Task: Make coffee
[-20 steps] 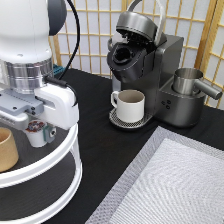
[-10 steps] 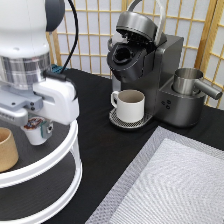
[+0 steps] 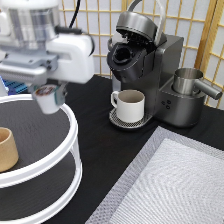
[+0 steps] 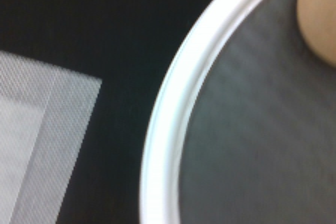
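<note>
Above shelf [image 3: 70,125], pincer [image 3: 48,95] with coffee [image 3: 46,97], now higher.

A staged kitchen corner in a robotics lab: a pod coffee machine [image 3: 145,75] with a white mug [image 3: 131,105] stands on a black-covered worktop [image 3: 100,145]; a wood-lattice paper screen [image 3: 195,25] closes off the back; a white two-tier turntable shelf [image 3: 70,150] sits alongside.

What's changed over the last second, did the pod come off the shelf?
Yes. The gripper, shut on the coffee pod, has risen, lifting the pod clear of the round white shelf it was down at a second ago. The tan cup on the shelf, the white mug under the open coffee machine, and the grey mat have not moved.
</note>
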You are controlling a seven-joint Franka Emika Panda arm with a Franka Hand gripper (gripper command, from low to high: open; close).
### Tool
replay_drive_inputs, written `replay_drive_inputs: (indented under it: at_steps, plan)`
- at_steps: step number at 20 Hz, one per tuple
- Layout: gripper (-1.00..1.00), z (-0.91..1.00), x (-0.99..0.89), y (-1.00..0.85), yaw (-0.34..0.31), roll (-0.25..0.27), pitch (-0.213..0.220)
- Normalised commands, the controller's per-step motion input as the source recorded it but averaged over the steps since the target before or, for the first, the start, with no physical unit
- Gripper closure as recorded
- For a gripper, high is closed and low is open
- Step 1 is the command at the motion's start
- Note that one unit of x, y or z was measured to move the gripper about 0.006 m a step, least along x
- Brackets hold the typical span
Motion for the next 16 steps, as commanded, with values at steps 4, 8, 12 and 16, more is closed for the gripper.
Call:
replay_drive_inputs:
  at_steps: [4,8,12,16]
  plan:
    - [1.00,0.74,0.65,0.78,0.003,0.158,0.140]
    - [1.00,0.68,0.70,0.78,-0.002,0.156,0.107]
    - [1.00,0.72,0.58,0.78,-0.014,0.149,0.068]
    - [1.00,0.65,0.30,0.77,-0.016,0.196,0.018]
